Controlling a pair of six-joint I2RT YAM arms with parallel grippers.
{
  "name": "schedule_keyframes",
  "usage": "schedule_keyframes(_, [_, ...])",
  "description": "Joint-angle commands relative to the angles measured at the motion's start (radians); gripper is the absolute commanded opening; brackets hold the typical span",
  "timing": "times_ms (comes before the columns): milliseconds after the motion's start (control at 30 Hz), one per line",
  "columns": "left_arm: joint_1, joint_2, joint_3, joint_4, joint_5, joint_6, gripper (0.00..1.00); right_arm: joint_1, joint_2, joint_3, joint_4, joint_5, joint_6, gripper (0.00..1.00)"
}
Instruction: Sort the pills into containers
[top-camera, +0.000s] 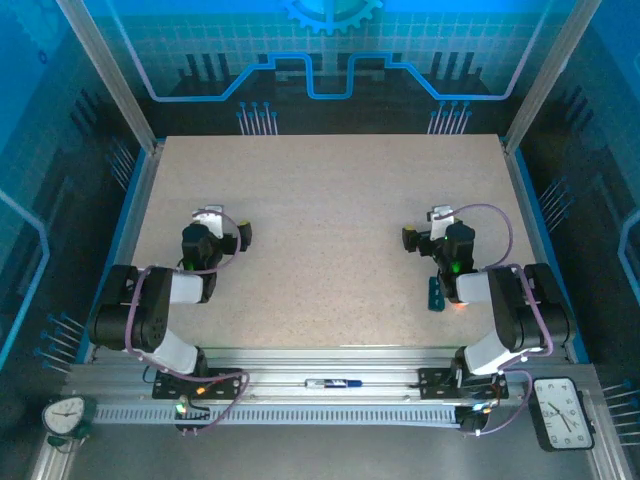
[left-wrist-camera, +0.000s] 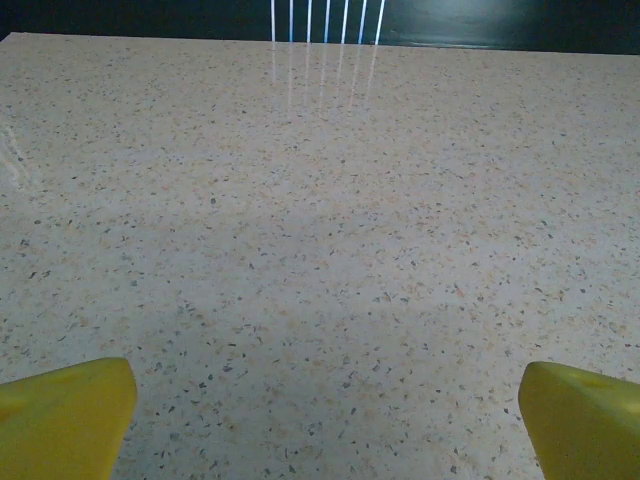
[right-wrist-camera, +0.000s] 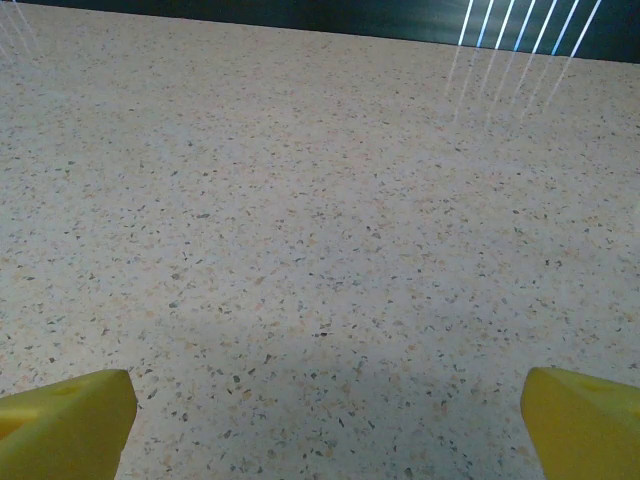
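The teal pill box (top-camera: 435, 293) lies on the worktop (top-camera: 320, 190) behind the right end effector (right-wrist-camera: 325, 425), close to its own arm, with its long axis running near to far. The right end effector and the left end effector (left-wrist-camera: 325, 425) are both released, fingers wide apart.

- The table (top-camera: 330, 180) is open speckled surface across its middle and far part; a gripper can pass there freely.
- Before the left gripper (left-wrist-camera: 325, 418), with its fingers wide apart, flat surface runs up to the far edge.
- It is the same before the right gripper (right-wrist-camera: 325, 415), also spread wide.
- The teal pill box (top-camera: 435, 293) lies just beside the right arm (top-camera: 515, 310) and narrows the room there.
- Slanted metal posts (top-camera: 112, 75) close both sides.
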Motion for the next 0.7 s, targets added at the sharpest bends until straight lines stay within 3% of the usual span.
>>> schedule_keyframes(0, [-0.007,0.005,0.016,0.001,0.009,-0.009,0.99,-0.013,-0.006,0.019,0.015,-0.007,-0.015,1.0])
schedule_keyframes(667, [-0.007,0.005,0.011,0.008,0.008,-0.009,0.99,-0.013,-0.007,0.018,0.016,-0.007,-0.016,1.0])
